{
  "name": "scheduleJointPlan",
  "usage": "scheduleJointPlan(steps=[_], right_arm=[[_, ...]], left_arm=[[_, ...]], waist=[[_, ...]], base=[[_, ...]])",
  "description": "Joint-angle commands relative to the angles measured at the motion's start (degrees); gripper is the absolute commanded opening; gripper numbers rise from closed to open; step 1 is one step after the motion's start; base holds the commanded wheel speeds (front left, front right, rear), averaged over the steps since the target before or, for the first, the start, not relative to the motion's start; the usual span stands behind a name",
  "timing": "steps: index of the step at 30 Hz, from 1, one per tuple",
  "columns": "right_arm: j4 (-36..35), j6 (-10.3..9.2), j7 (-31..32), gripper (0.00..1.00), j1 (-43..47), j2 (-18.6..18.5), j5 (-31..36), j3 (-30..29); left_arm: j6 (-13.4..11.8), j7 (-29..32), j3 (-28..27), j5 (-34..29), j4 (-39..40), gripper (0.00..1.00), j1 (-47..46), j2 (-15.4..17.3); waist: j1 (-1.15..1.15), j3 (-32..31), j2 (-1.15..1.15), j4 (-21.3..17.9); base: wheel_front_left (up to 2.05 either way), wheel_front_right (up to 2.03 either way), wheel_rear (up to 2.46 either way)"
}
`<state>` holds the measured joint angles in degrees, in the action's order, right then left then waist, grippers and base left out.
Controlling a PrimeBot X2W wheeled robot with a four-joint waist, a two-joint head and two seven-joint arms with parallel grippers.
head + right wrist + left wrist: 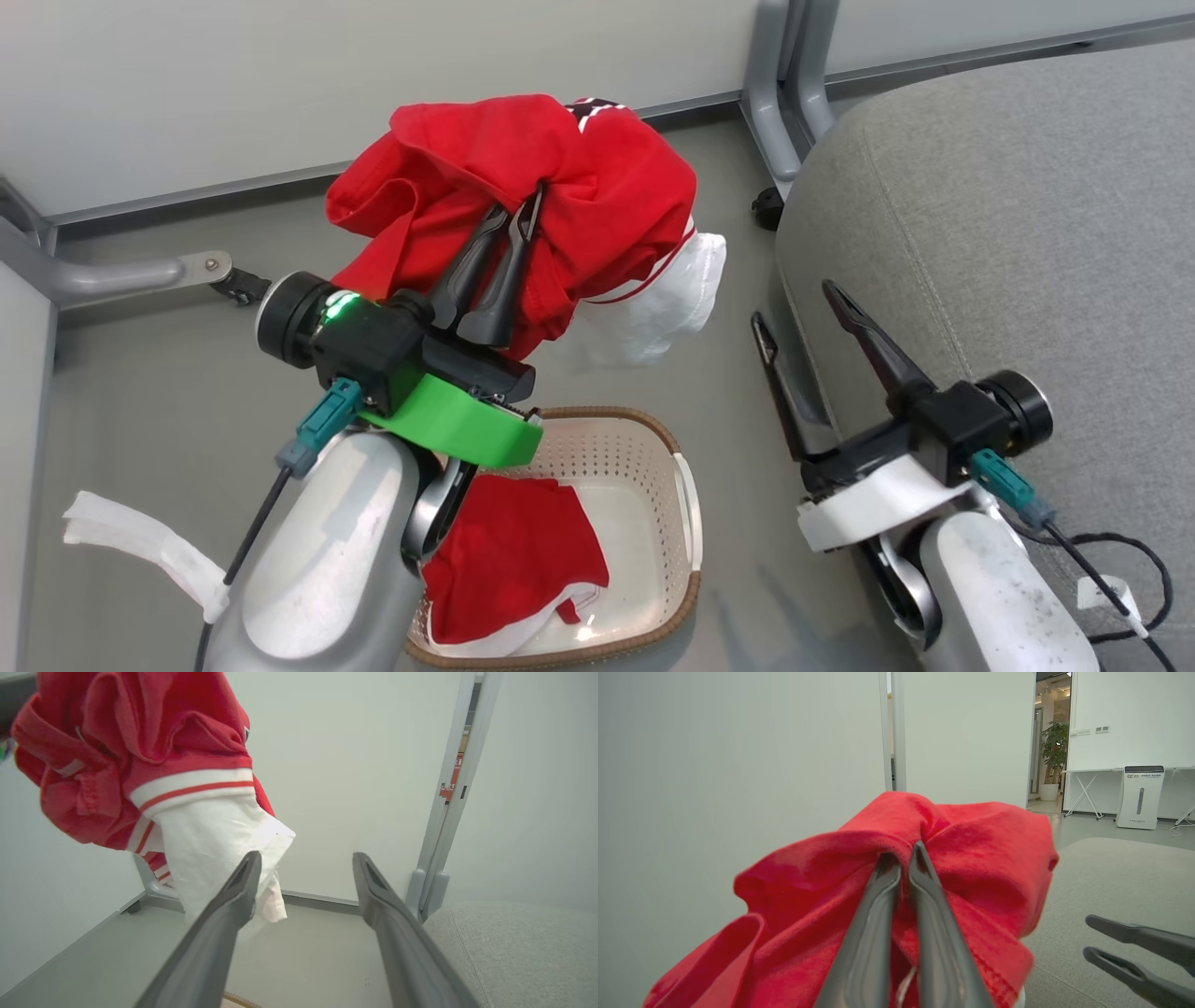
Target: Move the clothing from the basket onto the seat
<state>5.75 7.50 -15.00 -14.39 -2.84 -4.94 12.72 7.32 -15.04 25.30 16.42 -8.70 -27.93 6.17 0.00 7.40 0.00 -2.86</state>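
The left pincer's (521,213) tips are lost in folds of the red jersey (597,187). Its lettering, a scrap at 1 o'clock, is unreadable. The left forearm (327,551) hides the basket (689,523) at 9 o'clock. The seat (1027,187) runs off the right edge.

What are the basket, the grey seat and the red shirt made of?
Basket: probably smooth cream plastic, with rows of tiny holes and a brown woven-look rim. Seat: looks like matte grey woven fabric, with a stitched seam. Red jersey: soft cloth, since it bunches and droops.
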Motion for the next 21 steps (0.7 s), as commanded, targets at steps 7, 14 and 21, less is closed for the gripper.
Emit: scheduleJointPlan(steps=[7, 14, 21], right_arm=[[0.47, -0.02, -0.27, 1.00, -6.59, -4.55, -1.73, 6.72], [2.23, -0.02, -0.28, 1.00, -12.05, -8.93, -4.70, 12.14], [5.14, -0.02, -0.28, 1.00, -16.05, -12.80, -9.81, 18.39]], left_arm=[[0.24, -0.21, 1.37, -0.40, 0.11, 0.00, 0.21, -0.35], [0.24, -0.22, 4.15, -0.28, 0.01, 0.00, -0.51, -0.64], [0.24, -0.22, 7.52, -0.04, 0.26, 0.00, -1.25, -0.45]], waist=[[0.00, 0.67, 0.00, 1.28], [0.00, 1.40, 0.00, 2.97], [0.00, 1.88, 0.00, 4.43]], base=[[0.00, 0.00, 0.00], [0.00, 0.00, 0.00], [0.00, 0.00, 0.00]])
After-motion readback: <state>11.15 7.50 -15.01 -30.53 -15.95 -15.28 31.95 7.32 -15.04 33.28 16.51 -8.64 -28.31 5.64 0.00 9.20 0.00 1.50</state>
